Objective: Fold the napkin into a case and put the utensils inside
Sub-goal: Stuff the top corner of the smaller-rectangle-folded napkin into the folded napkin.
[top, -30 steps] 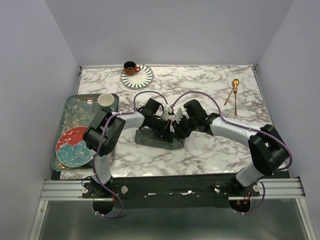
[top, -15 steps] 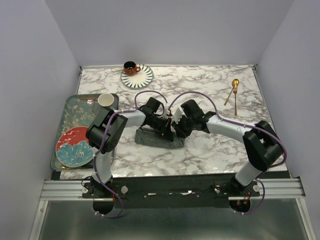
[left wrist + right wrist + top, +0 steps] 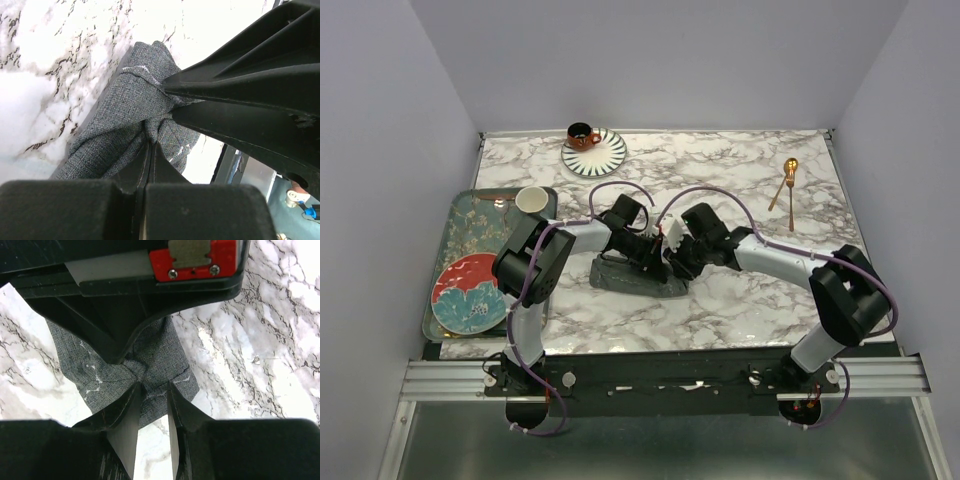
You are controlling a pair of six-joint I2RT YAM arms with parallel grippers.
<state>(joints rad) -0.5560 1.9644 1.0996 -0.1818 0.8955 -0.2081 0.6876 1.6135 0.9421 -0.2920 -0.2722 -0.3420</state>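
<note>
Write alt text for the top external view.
The left gripper and right gripper meet at centre, the left pinching a bunched grey napkin, the right still open over it. Two gold utensils lie far right; a cup on a saucer sits at the far edge, a tray at left.

Marble-patterned table (image 3: 720, 312) enclosed by plain lavender walls (image 3: 670, 60).

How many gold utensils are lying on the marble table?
2. Both gold utensils lie close together near the table's right edge, toward the far side, apart from the napkin. The arms over the middle could hide others.
</note>
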